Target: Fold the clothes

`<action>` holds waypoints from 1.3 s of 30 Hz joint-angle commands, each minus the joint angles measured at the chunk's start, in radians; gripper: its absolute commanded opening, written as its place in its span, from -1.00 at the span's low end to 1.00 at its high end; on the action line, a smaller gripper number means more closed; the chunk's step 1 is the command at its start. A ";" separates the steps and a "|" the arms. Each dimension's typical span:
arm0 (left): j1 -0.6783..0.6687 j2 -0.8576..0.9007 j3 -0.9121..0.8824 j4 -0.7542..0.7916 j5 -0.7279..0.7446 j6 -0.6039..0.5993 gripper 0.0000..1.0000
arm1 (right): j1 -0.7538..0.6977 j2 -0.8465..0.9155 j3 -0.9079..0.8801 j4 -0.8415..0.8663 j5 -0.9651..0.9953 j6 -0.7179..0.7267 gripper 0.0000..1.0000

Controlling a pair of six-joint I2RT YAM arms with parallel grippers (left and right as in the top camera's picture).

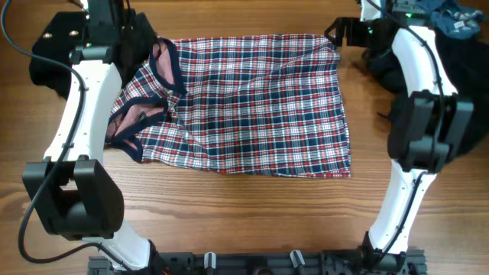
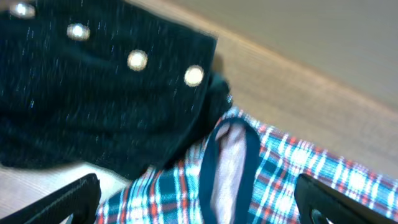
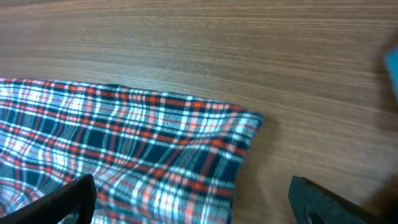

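The red, navy and white plaid garment (image 1: 252, 99) lies spread flat on the wooden table, its navy-trimmed straps (image 1: 149, 103) at the left. My left gripper (image 1: 144, 37) is open over the far left strap; in the left wrist view the strap (image 2: 230, 168) lies between its open jaws (image 2: 202, 205). A black pale-studded garment (image 2: 93, 93) lies just beyond it. My right gripper (image 1: 336, 34) is open over the plaid's far right corner (image 3: 245, 124), which lies between its jaws (image 3: 196, 202).
A black garment (image 1: 46, 69) lies at the far left behind my left arm. A blue garment (image 1: 451, 19) and more black fabric (image 1: 380, 65) sit at the far right. Bare wood (image 1: 252, 214) runs along the near side.
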 commanded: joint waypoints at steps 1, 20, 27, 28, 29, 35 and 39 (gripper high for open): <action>0.001 -0.059 0.012 -0.090 -0.019 0.026 1.00 | -0.010 -0.168 0.017 -0.078 0.006 0.000 0.99; -0.085 -0.213 0.012 -0.745 0.212 0.018 0.99 | 0.154 -0.275 -0.119 -0.795 0.015 -0.006 0.90; -0.095 -0.212 -0.056 -0.806 0.171 -0.040 0.96 | 0.265 -0.279 -0.279 -0.768 0.089 0.080 0.87; -0.095 -0.212 -0.082 -0.796 0.171 -0.043 0.96 | 0.274 -0.280 -0.303 -0.757 0.089 0.093 0.86; -0.095 -0.212 -0.111 -0.786 0.171 -0.058 0.97 | 0.285 -0.285 -0.338 -0.739 0.090 0.111 0.86; -0.095 -0.212 -0.278 -0.660 0.171 -0.111 0.96 | 0.324 -0.334 -0.562 -0.588 0.093 0.184 0.86; -0.095 -0.212 -0.292 -0.607 0.171 -0.111 0.96 | 0.323 -0.380 -0.639 -0.531 0.109 0.236 0.86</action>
